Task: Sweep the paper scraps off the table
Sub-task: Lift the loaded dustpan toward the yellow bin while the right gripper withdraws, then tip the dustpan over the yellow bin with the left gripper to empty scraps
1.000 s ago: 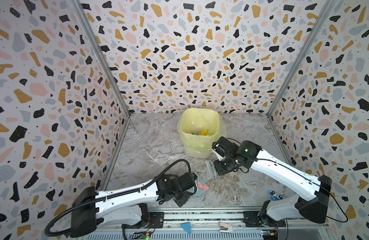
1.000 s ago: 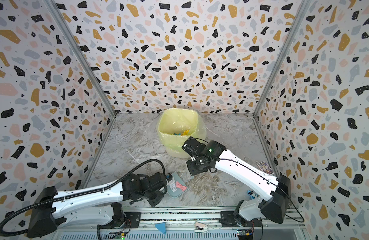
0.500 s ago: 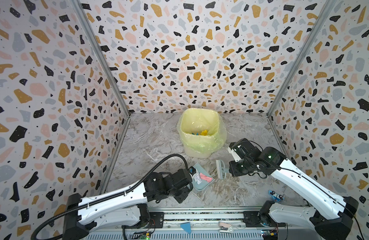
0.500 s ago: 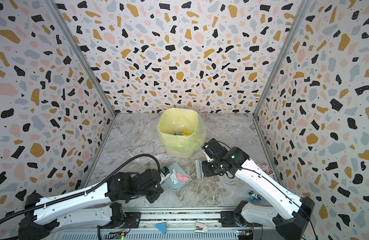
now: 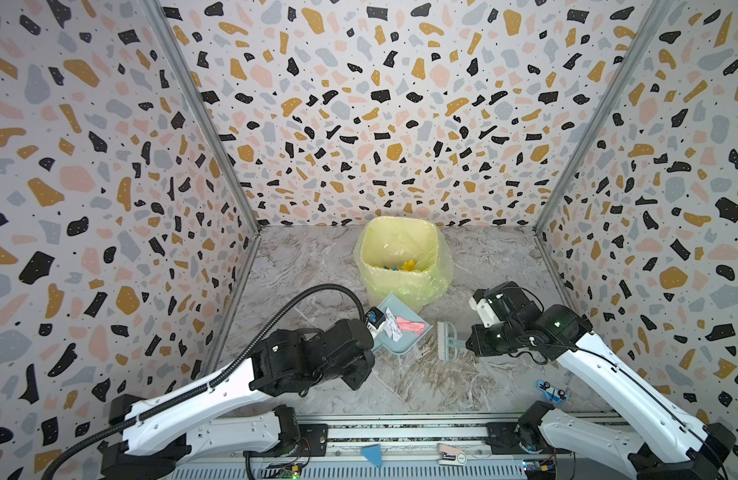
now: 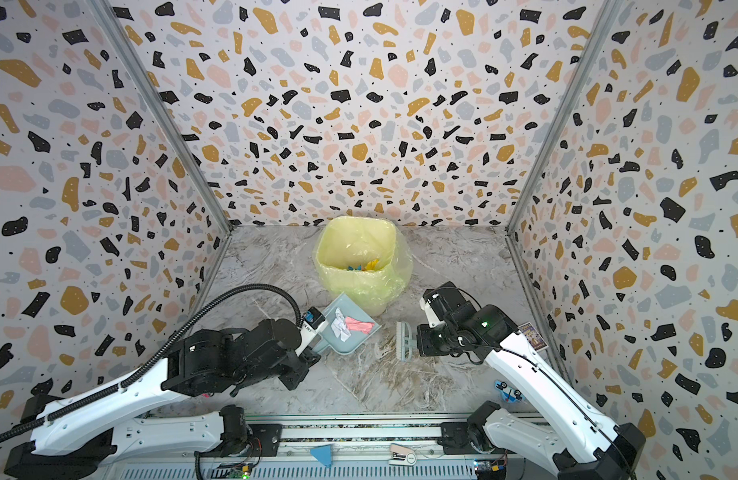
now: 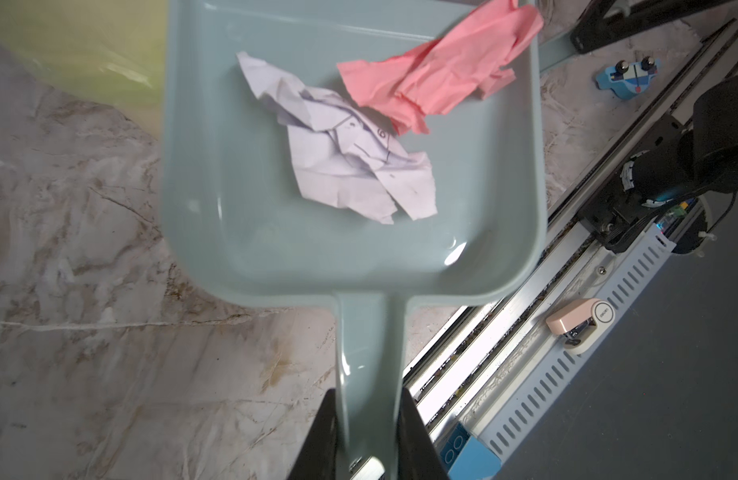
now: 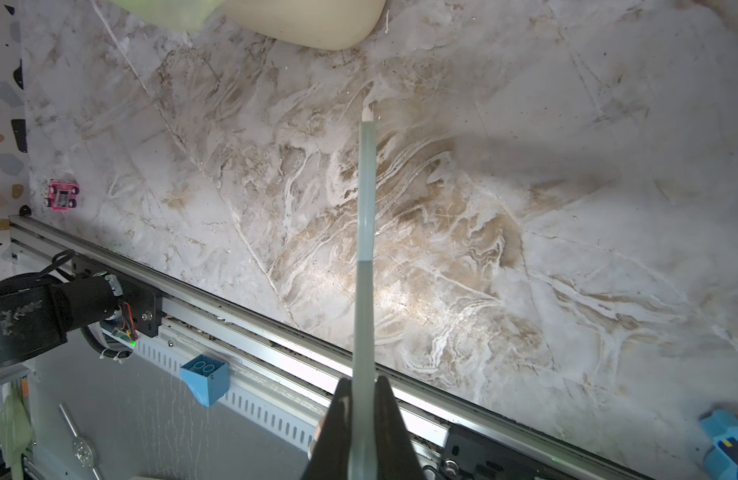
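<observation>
Two paper scraps lie in the tray of a pale blue-green dustpan, straight ahead of the left gripper. The white scrap is crumpled and sits mid-tray. The pink scrap touches it and drapes over the tray's side wall farther from the gripper.

The left gripper is closed narrowly around the dustpan's handle, with one finger pressed on each side. The pan is lifted well off the desk.

Beyond the pan's open edge stands a bin lined with a yellow bag, just beside the pan in both top views. More scraps, blue and yellow, lie inside it.

The right gripper is clamped tight on the handle of a small brush. The brush points away from that gripper toward the dustpan, near it but apart.

A blue toy sits on the desk under the right arm. A printed card box lies by the wall behind that arm. The right wrist view shows a pink toy car at the desk's edge, well away from the right gripper.
</observation>
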You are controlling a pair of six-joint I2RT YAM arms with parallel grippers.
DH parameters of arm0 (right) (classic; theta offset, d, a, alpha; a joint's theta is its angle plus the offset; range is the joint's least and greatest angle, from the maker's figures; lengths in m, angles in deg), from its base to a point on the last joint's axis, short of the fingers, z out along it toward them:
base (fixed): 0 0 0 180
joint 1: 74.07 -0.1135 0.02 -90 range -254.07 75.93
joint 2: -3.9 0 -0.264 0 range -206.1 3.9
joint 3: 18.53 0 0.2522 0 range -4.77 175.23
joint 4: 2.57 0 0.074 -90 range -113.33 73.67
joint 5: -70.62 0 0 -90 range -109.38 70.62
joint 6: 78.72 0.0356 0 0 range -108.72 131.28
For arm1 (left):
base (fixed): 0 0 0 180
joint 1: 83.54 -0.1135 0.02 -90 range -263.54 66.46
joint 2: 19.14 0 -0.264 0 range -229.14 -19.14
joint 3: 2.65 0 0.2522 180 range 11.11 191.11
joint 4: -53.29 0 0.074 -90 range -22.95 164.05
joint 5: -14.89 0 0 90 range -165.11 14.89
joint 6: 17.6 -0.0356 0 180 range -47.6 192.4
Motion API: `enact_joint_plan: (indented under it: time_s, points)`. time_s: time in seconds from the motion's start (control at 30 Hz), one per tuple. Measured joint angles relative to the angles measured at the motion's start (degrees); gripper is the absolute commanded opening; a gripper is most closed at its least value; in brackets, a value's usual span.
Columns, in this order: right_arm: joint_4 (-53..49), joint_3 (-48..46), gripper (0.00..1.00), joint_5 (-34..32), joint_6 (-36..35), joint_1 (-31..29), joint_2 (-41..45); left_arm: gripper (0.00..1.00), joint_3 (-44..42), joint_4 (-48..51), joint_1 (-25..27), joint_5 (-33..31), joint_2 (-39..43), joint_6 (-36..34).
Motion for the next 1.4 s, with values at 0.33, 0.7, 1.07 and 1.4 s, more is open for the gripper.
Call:
enact_joint_plan:
  time_s: [0.33,0.7,1.07,1.4]
  points:
    - [2.03,-1.14,0.0,2.73,-0.09,0.96,1.84,0.01,13.4,6.8,-2.01,-6.73,-4.5,1.25]
    - [4.46,-3.69,0.0,4.94,-1.01,2.62,3.85,0.03,20.48,7.08,-21.81,-4.31,-11.15,-7.8]
    - [6.01,-8.59,0.0,8.46,-3.04,6.43,5.92,0.01,28.68,8.33,-26.23,-7.45,-19.54,-17.44]
    - [6.14,-9.11,0.0,11.63,-5.29,9.44,5.03,0.01,32.5,8.02,-26.23,-13.27,-26.4,-26.14]
